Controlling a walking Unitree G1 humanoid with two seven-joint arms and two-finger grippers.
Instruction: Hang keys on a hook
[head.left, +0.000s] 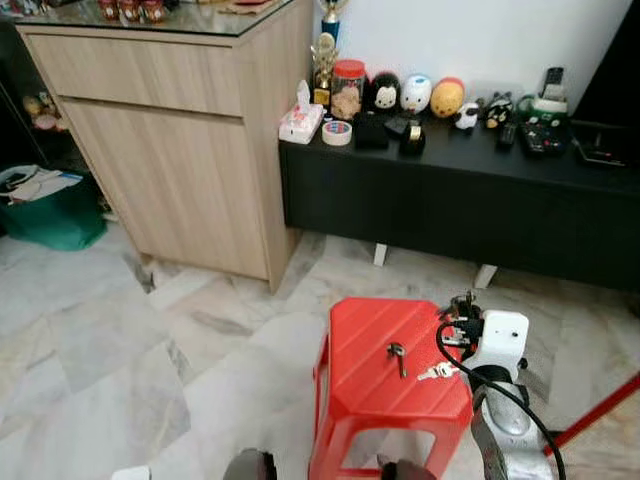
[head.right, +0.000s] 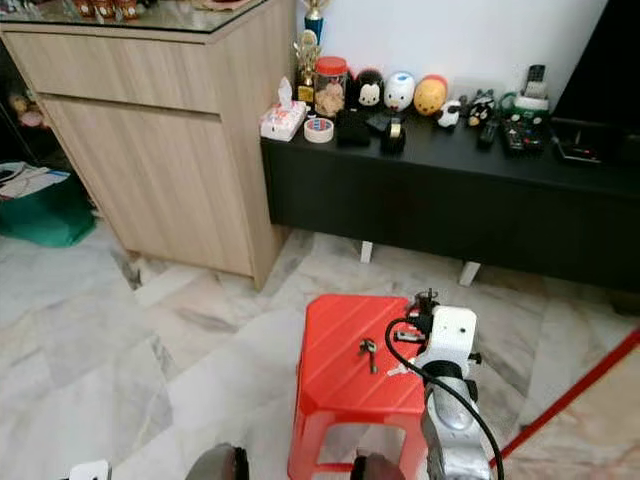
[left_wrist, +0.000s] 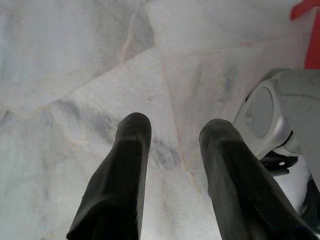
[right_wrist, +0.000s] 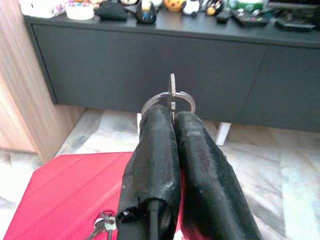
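Nearest to us, our right gripper (right_wrist: 172, 120) has its two black fingers (right_wrist: 152, 150) clenched on the keys (right_wrist: 170, 100), the key ring and one flat blade poking out past the tips. It hovers over the right side of the red stool (head.left: 375, 340), facing the black sideboard (head.left: 470, 200). More keys lie on the stool. Our left gripper (left_wrist: 172, 132) hangs over the marble floor (left_wrist: 75, 60), jaws parted and empty.
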